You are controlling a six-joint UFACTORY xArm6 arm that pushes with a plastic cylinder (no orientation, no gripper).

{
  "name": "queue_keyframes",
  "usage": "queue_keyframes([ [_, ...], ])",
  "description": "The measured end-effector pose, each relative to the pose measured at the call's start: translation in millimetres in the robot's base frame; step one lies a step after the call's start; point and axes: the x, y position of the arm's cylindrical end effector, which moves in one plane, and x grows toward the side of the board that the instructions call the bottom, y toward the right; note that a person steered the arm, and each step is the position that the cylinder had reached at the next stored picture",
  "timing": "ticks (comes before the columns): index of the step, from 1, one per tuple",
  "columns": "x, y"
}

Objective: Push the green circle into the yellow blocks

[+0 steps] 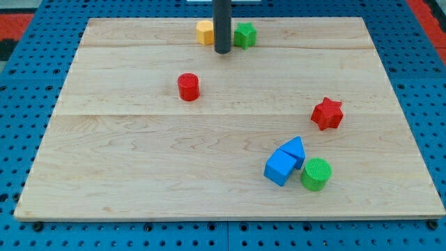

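The green circle [316, 173] sits near the view's bottom right, touching a blue block [280, 167]. A yellow block [204, 32] lies at the view's top centre, partly hidden behind the rod. My tip [222, 50] rests on the board just right of the yellow block and left of a green star [244, 35], far from the green circle. Only one yellow block shows.
A red cylinder [188, 87] stands left of centre. A red star [327, 113] lies at the right. A second blue block [295, 149] touches the first one, just above the green circle. The wooden board [125, 160] lies on a blue pegboard [21, 84].
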Motion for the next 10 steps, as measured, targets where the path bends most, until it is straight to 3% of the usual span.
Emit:
queue_keyframes([
  [1,90.6,52.0],
  [3,149.0,106.0],
  [4,146.7,106.0],
  [5,174.7,132.6],
  [7,282.1,157.6],
  [8,295.5,159.3],
  [10,267.4,77.1],
])
